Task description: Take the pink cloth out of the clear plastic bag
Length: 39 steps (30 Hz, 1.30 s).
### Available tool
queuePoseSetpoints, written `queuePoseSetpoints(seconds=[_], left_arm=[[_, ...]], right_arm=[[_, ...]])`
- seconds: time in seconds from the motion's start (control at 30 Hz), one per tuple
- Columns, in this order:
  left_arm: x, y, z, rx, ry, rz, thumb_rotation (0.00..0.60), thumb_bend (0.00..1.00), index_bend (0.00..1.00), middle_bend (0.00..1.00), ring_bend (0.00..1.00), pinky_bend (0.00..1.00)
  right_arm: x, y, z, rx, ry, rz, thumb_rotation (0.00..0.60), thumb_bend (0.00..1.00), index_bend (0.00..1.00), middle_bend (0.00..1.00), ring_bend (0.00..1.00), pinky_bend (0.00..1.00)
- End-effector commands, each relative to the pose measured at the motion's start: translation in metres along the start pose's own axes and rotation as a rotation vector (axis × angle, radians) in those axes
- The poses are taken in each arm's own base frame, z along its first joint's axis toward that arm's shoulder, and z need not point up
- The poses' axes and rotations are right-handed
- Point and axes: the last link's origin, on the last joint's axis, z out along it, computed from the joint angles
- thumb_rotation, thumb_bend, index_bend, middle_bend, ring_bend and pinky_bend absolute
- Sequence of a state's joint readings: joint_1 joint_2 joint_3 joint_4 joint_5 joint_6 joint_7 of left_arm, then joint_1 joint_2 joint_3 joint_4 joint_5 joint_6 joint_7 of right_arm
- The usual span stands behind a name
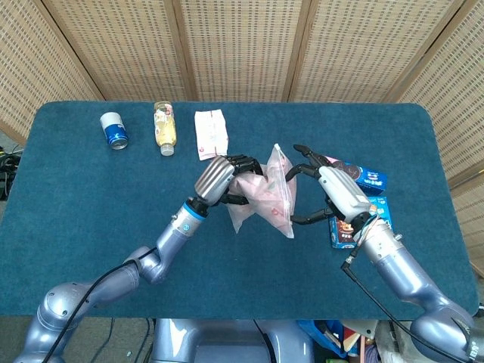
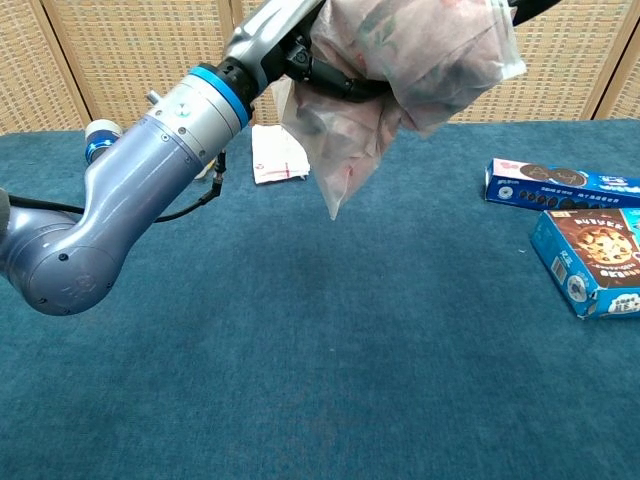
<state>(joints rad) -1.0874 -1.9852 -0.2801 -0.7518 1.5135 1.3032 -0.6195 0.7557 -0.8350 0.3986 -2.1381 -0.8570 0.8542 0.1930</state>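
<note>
A staged test room, likely a lab. A table [image 1: 91, 197] under blue cloth stands before woven folding screens [image 1: 234, 45], and cables [image 1: 9, 162] trail at its left edge.

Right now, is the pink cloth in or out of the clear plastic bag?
Still in. The pink cloth shows through the clear plastic bag, which the left hand grips aloft; the right hand spreads open beside it.
</note>
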Motion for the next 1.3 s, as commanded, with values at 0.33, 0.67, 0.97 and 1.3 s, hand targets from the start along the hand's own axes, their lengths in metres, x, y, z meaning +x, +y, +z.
queuePoseSetpoints(seconds=[0.33, 0.67, 0.97, 1.3], left_arm=[[-0.005, 0.002, 0.002, 0.016, 0.001, -0.025, 0.600, 0.48, 0.56, 0.52, 0.49, 0.63], [-0.008, 0.003, 0.001, 0.016, -0.002, -0.034, 0.600, 0.48, 0.56, 0.52, 0.49, 0.63], [-0.009, 0.005, 0.002, 0.012, -0.005, -0.032, 0.600, 0.48, 0.56, 0.52, 0.49, 0.63], [-0.008, 0.005, 0.005, 0.035, 0.019, -0.076, 0.600, 0.48, 0.56, 0.52, 0.49, 0.63]], right_arm=[[-0.002, -0.007, 0.006, 0.007, -0.043, 0.050, 0.600, 0.00, 0.14, 0.00, 0.00, 0.00], [-0.004, -0.008, 0.010, 0.032, -0.014, 0.033, 0.600, 0.00, 0.13, 0.00, 0.00, 0.00], [-0.003, -0.012, 0.012, 0.062, 0.049, -0.003, 0.600, 0.00, 0.13, 0.00, 0.00, 0.00], [0.000, -0.017, 0.006, 0.072, 0.037, 0.059, 0.600, 0.00, 0.13, 0.00, 0.00, 0.00]])
